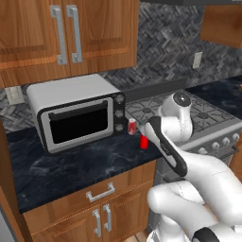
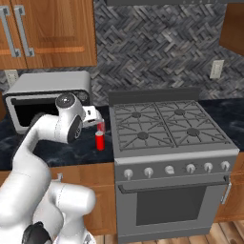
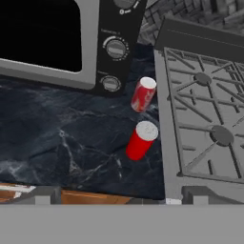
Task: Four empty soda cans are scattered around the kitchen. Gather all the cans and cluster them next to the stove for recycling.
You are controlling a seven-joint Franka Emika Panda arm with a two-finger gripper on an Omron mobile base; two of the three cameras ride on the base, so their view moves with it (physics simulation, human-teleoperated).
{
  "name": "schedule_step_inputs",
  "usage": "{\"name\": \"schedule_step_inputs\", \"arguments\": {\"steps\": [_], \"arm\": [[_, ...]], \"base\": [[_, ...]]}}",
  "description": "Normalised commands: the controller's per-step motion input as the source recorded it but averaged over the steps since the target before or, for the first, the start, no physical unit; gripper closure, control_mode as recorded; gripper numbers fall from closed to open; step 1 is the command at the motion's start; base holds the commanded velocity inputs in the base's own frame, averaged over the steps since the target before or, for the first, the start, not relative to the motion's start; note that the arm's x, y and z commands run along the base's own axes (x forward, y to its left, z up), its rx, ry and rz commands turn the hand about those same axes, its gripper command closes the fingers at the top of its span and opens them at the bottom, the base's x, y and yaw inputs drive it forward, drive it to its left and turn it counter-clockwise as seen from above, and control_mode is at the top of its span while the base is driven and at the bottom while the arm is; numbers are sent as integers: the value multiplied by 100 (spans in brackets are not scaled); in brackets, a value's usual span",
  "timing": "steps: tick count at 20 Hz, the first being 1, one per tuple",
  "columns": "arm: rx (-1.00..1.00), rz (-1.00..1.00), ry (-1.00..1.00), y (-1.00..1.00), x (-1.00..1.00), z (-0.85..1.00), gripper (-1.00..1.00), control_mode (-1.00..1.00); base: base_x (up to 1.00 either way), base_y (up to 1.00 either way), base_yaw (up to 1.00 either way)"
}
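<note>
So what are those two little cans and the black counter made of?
The plain red can and the red-and-white can look like thin painted metal, judging by their silvery tops. The counter looks like polished black stone, maybe marble, with pale veins running through it. It's a rendered scene, so that's a guess.

Grey herringbone tile wall (image 2: 157,52) runs behind a black marbled counter (image 1: 71,165). Orange-brown wooden upper cabinets (image 1: 66,33) carry vertical silver handles (image 1: 66,34); base cabinets (image 1: 99,208) below have a drawer and paired doors. A silver toaster oven (image 1: 78,113) sits at the counter's back edge. Wall outlets (image 2: 217,69) are fitted. Wood plank floor (image 2: 224,236) shows at the lower right.
</note>
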Motion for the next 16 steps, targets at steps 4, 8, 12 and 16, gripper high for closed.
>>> {"name": "schedule_step_inputs", "arguments": {"steps": [4, 8, 12, 16], "arm": [[0, -13, 0, 0, -76, 33, -100, -100], [0, -10, 0, 0, -77, 20, -100, -100], [2, -5, 0, 0, -78, 10, -100, -100], [4, 0, 0, -6, -76, 11, -100, -100]], "base": [[0, 0, 0], [0, 0, 0], [0, 0, 0], [0, 0, 0]]}}
